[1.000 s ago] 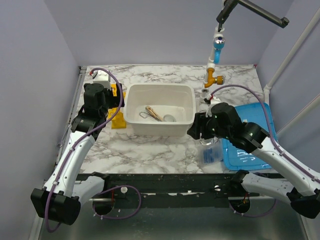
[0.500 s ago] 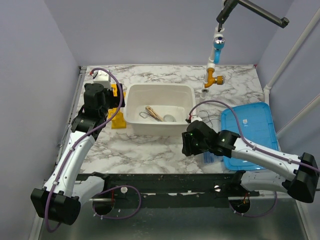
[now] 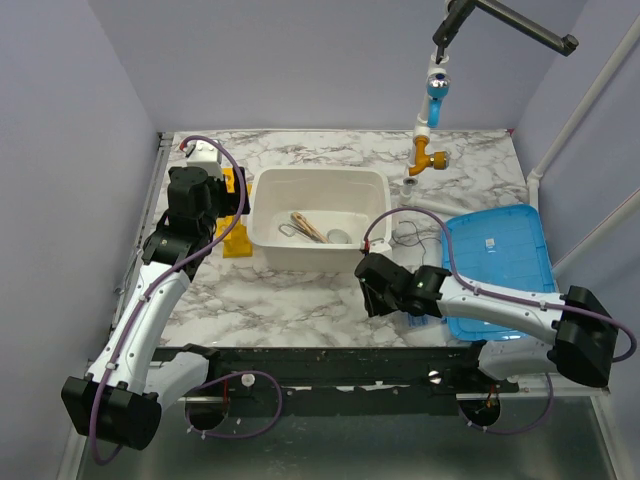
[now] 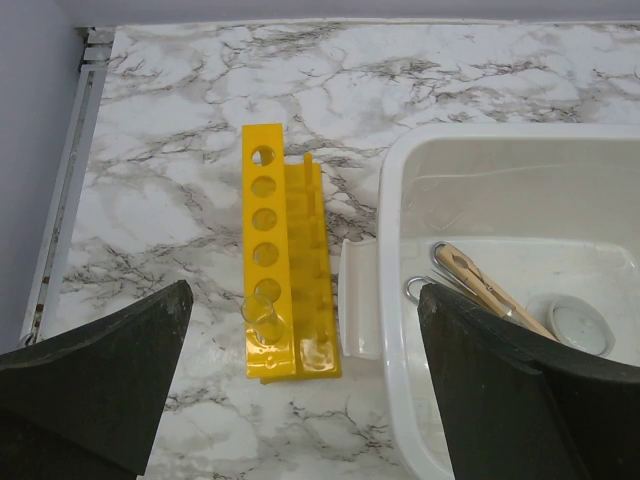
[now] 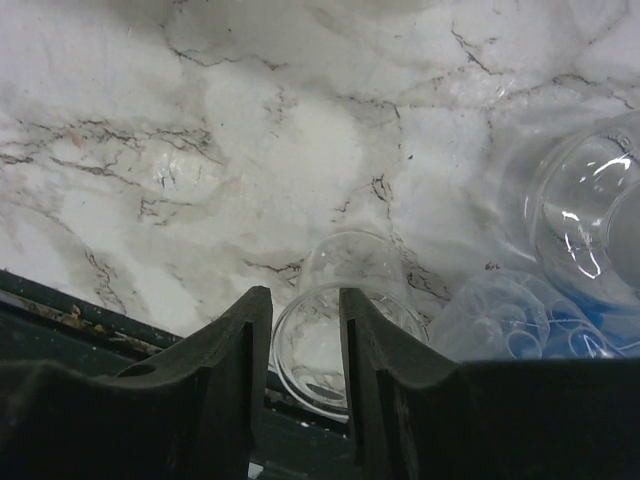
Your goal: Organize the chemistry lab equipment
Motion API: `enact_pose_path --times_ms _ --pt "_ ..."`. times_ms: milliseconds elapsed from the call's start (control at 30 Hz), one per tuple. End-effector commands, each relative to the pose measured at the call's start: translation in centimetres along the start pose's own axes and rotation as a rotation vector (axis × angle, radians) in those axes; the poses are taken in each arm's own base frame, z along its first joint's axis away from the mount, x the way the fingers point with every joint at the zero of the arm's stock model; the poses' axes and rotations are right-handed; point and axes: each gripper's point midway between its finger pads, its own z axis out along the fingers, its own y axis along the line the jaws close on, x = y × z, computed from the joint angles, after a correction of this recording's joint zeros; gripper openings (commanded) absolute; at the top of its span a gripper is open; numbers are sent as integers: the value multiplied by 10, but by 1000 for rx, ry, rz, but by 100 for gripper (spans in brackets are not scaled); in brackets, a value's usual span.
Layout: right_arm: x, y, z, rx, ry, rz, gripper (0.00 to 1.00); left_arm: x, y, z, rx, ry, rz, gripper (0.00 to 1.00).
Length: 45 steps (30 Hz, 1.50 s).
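L gripper (image 4: 305,300) is hanging wide open over yellow rack (image 4: 268,270), left of white tub (image 4: 392,300). R gripper (image 5: 303,295) is hovering at clear glass (image 5: 350,260) by near edge of table (image 5: 150,150); can't tell if it's pinching.

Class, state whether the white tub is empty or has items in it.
Not empty: inside the white tub lie a tan wooden stick, metal tongs and a small round dish.
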Motion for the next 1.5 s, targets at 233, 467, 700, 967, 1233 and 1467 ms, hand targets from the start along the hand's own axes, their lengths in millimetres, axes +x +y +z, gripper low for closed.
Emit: enact_pose_path --times_ms 233,467,700,967,1233,1467 --pt "17 -5 22 123 32 -60 28 -2 -3 0 17 -6 -14 99" --pt "19 -3 24 154 43 -59 12 -2 -4 1 21 -4 -13 99" --pt "1 12 5 122 33 -53 1 -3 -4 -1 25 -10 -16 99" --pt "-36 42 -46 -19 5 -75 1 -9 -3 -7 21 -39 -26 99" --pt "-103 59 -102 -44 -136 -110 1 -11 -1 -9 16 -51 -28 99" --pt "-158 65 -133 5 -264 -148 1 -11 2 -9 0 -55 -21 99"
